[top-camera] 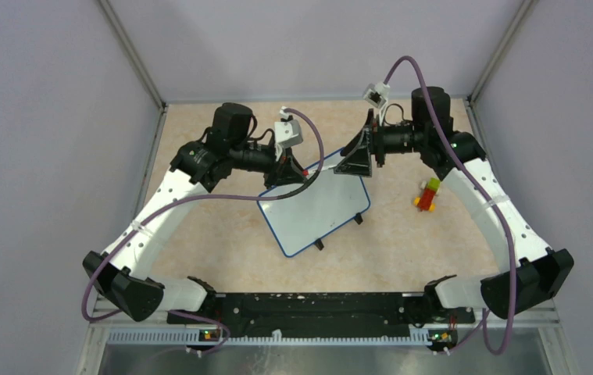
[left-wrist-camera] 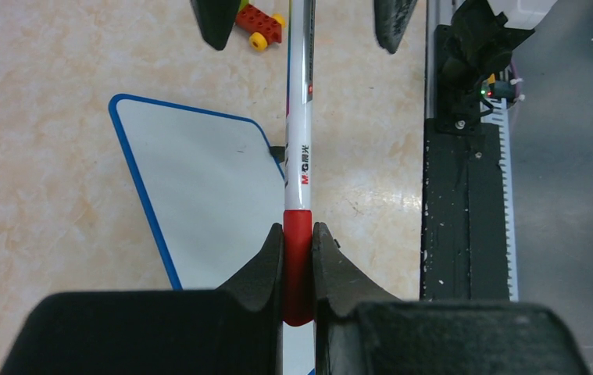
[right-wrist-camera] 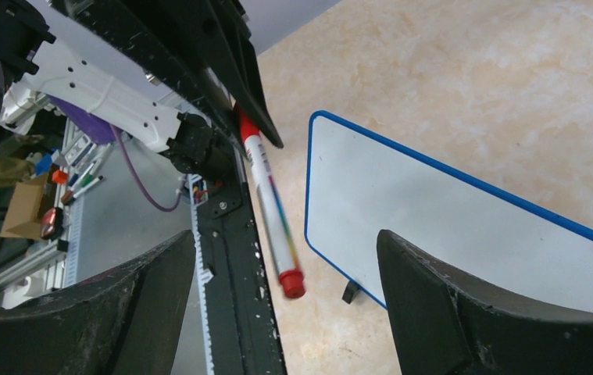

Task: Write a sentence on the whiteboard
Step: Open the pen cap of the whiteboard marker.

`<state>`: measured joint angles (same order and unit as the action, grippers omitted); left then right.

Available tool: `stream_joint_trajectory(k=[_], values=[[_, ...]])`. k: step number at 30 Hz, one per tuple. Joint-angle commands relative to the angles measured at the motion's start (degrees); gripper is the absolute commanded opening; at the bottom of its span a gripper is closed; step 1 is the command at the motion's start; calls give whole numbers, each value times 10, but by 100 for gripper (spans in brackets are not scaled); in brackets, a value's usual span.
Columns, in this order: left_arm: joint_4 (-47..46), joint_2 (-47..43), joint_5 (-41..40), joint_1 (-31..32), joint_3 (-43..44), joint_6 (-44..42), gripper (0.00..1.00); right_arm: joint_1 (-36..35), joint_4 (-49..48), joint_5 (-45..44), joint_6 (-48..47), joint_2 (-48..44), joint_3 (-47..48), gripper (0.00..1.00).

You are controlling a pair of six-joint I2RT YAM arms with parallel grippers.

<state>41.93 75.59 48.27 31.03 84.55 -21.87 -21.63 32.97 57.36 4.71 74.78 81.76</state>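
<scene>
The whiteboard (top-camera: 316,215) rests on its small black feet on the table between the arms, its white face blank; no red sentence shows on it. It also shows in the left wrist view (left-wrist-camera: 199,180) and the right wrist view (right-wrist-camera: 434,211). My left gripper (top-camera: 297,173) (left-wrist-camera: 298,230) is shut on the red cap of a white marker pen (left-wrist-camera: 301,117), held above the board's far edge. The pen (right-wrist-camera: 269,203) points at my right gripper (top-camera: 340,168) (right-wrist-camera: 285,234), which is open; the pen's red tail end sits between its spread fingers (left-wrist-camera: 215,23) without touching them.
A small red, yellow and green toy brick car (top-camera: 427,195) (left-wrist-camera: 260,25) sits on the table right of the board. The black base rail (top-camera: 309,305) runs along the near edge. Grey walls enclose the table.
</scene>
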Motion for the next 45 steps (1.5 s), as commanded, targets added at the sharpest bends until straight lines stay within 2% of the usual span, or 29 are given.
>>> stream_joint_trajectory(k=[1,8,19,21,24,30,37,43,45], values=[[-24,10,42,-2,4,30,0,-19,-49,19,50,14,6,82],[-30,16,38,-1,-3,45,0,-63,-21,3,16,19,2,69],[-28,23,60,-2,4,42,0,-83,-14,23,20,44,17,28],[-20,24,65,-1,4,34,0,-84,-8,32,19,46,19,26],[-12,23,62,-1,-1,20,0,-83,-4,49,23,47,21,39],[-5,21,58,-1,-9,10,0,-83,-32,68,57,45,14,39],[-8,21,61,-1,-11,13,0,-83,-52,70,79,44,5,27],[-4,18,63,-1,-16,11,0,-83,-54,58,83,43,2,0],[-1,17,60,-1,-19,10,0,-79,-48,54,78,42,1,0]])
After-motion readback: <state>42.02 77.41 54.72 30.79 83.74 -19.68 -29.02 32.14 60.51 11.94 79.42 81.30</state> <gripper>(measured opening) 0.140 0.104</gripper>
